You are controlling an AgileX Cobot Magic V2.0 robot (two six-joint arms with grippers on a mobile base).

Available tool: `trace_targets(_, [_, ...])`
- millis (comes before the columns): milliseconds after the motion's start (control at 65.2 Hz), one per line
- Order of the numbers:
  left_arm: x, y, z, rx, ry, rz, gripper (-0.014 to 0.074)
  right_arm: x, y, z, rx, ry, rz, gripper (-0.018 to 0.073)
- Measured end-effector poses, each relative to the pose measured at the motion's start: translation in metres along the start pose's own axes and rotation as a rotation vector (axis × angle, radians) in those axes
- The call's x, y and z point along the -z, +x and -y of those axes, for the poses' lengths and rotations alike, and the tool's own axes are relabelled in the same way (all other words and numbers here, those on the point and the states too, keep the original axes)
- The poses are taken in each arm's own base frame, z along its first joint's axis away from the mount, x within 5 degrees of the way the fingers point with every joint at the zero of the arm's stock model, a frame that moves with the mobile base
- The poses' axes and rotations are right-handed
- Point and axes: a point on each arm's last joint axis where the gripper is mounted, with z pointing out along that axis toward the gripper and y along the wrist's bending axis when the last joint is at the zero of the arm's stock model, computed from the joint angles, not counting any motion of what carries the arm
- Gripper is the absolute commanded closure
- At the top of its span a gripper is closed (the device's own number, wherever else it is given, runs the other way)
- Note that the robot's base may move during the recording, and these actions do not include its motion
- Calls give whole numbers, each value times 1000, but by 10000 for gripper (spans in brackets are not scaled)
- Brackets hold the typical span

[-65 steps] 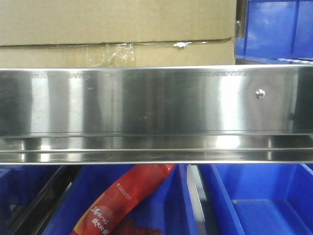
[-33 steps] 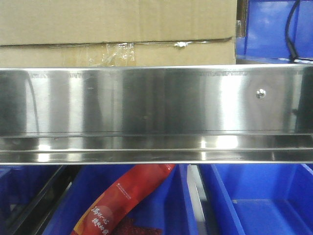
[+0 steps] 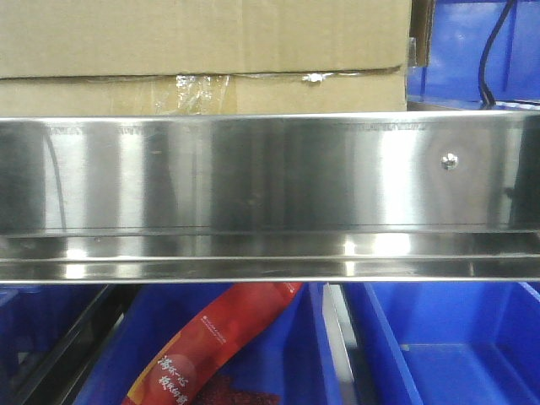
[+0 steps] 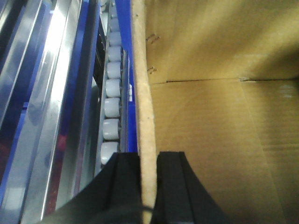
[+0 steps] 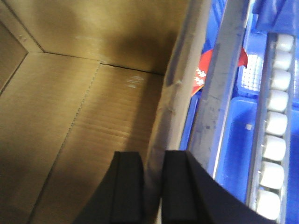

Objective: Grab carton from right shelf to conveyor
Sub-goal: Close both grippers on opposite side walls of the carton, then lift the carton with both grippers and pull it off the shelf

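The brown carton (image 3: 202, 51) sits on the steel right shelf, behind its wide front rail (image 3: 253, 169) with one screw head (image 3: 450, 162). Crinkled clear tape runs along its lower seam. In the left wrist view my left gripper (image 4: 148, 161) is shut on the carton's left wall edge (image 4: 142, 93), one black finger on each side; the open inside of the carton (image 4: 219, 140) lies to the right. In the right wrist view my right gripper (image 5: 153, 161) is shut on the carton's right wall edge (image 5: 175, 93), with the carton's inside (image 5: 70, 116) to the left. The conveyor is out of view.
Blue plastic bins stand beside the carton (image 3: 481, 51) and below the rail (image 3: 447, 346). A red snack packet (image 3: 211, 346) lies in a lower bin. White rollers run along the shelf beside the carton on both sides (image 4: 112, 93) (image 5: 275, 126). A black cable (image 3: 489, 59) hangs at top right.
The carton has shifted slightly to the right along the shelf. A black cable has come into view at the top right and moved a little left.
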Motion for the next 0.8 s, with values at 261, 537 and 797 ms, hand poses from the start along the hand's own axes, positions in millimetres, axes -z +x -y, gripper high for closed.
trace_targets(261, [51,-7,-4,29,29,47,606,51,2,-9,15,-7,66,629])
trace_targets(537, [130,5,8,2,129,203,606,154,24,-23,78,57,254,629])
trace_targets(797, [141,47,38,-51,153,143,606,179,82,-17,40,80,184,629])
